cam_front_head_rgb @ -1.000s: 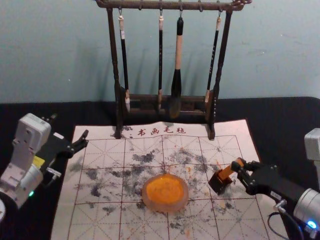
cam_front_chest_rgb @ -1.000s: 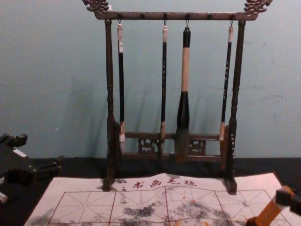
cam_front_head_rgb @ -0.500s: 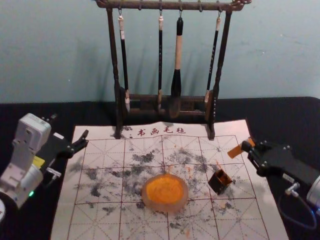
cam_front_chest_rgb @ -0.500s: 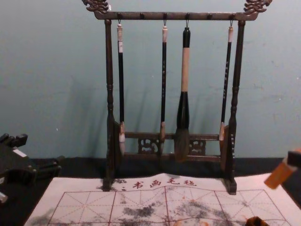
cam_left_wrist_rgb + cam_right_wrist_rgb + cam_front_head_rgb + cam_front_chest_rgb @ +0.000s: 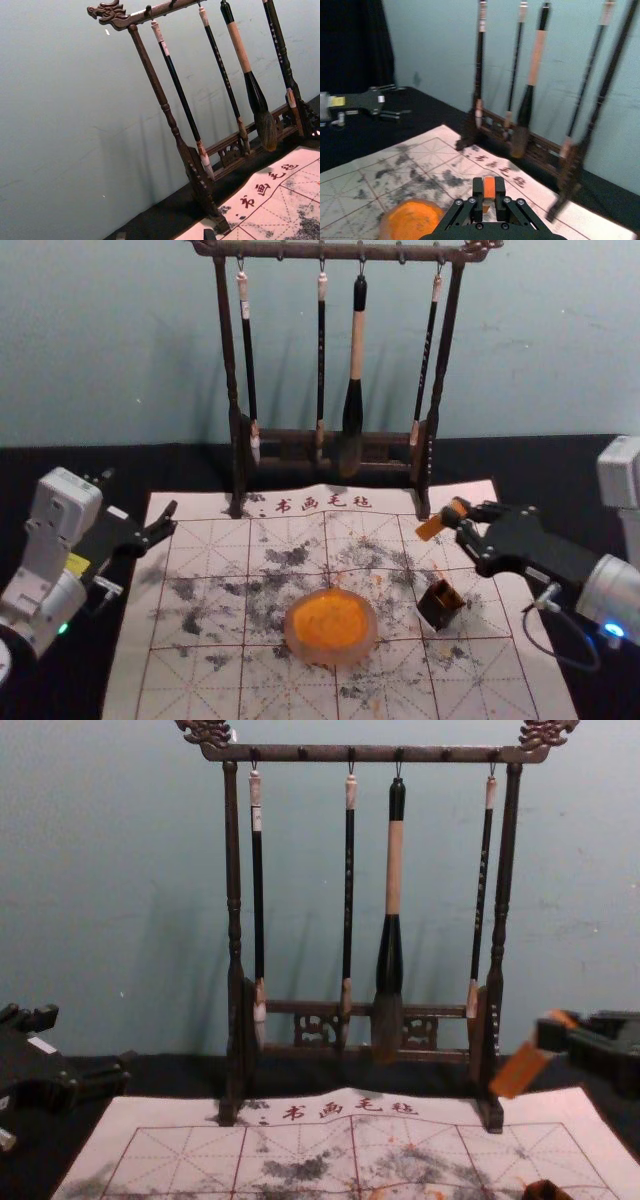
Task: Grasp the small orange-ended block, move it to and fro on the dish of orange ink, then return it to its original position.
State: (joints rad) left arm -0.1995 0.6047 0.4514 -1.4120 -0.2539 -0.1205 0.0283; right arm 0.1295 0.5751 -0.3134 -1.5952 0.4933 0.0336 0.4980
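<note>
Chest view: block aslant, down-left.

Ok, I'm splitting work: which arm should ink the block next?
Right, probably: its end effector, over the mat at right, grips the block; the left end effector is open and empty at left.

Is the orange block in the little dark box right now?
No, the right claw holds the block in the air, clear of the box.

text: "书画毛毡" | on: mat, far edge | brush handles: small characters, unreadable
</note>
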